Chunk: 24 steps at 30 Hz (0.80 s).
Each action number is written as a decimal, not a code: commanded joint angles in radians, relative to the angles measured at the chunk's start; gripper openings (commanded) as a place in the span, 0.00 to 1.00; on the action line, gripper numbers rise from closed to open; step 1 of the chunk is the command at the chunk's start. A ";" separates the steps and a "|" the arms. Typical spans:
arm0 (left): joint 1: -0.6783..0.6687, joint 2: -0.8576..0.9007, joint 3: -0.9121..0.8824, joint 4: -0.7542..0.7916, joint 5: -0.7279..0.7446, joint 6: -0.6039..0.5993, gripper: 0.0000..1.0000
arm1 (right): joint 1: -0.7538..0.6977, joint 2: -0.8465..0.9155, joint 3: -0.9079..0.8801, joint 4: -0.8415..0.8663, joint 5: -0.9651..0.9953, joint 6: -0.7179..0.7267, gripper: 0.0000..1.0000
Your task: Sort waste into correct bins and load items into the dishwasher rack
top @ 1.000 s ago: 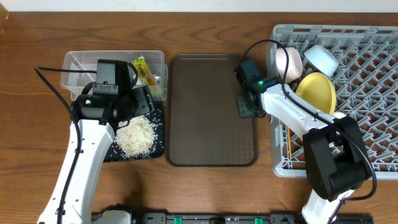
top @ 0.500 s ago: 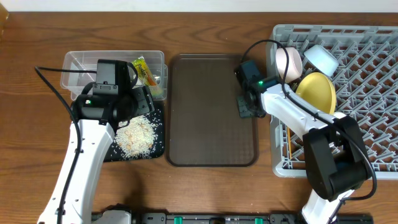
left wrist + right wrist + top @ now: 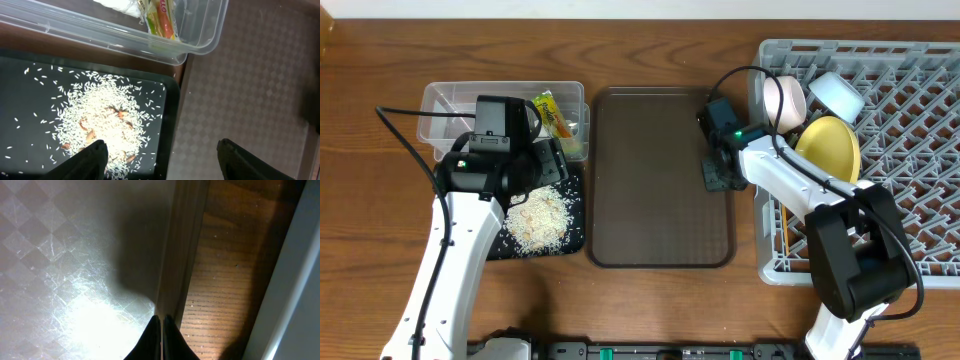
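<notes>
Loose rice scraps [image 3: 538, 218] lie on the black tray [image 3: 575, 225]; they also show in the left wrist view [image 3: 100, 122]. The green-and-orange wrapper [image 3: 552, 113] and white tissue [image 3: 120, 5] lie in the clear tub [image 3: 445, 100]. My left gripper [image 3: 548, 165] is open and empty above the black tray's right rim [image 3: 172, 115]. My right gripper [image 3: 718, 178] is shut and empty, with its tips [image 3: 161, 332] over the brown tray's right rim. The grey rack [image 3: 920, 200] holds the yellow plate [image 3: 830, 145], a pale cup [image 3: 783, 100], a whitish bowl [image 3: 836, 95] and chopsticks [image 3: 784, 235].
The brown serving tray [image 3: 655, 180] lies between the bins and the rack, its surface bare. A narrow strip of wooden table [image 3: 225, 280] separates the tray's rim from the rack's wall [image 3: 295, 280]. The clear tub's corner [image 3: 200, 45] sits close to the brown tray.
</notes>
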 commanded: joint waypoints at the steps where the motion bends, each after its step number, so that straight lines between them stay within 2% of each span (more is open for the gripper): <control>1: 0.004 -0.007 -0.002 -0.004 -0.005 -0.005 0.73 | -0.004 0.014 -0.010 -0.003 0.011 0.025 0.02; 24: 0.004 -0.007 -0.002 -0.005 -0.005 -0.005 0.73 | -0.021 0.014 -0.011 -0.060 0.130 0.185 0.02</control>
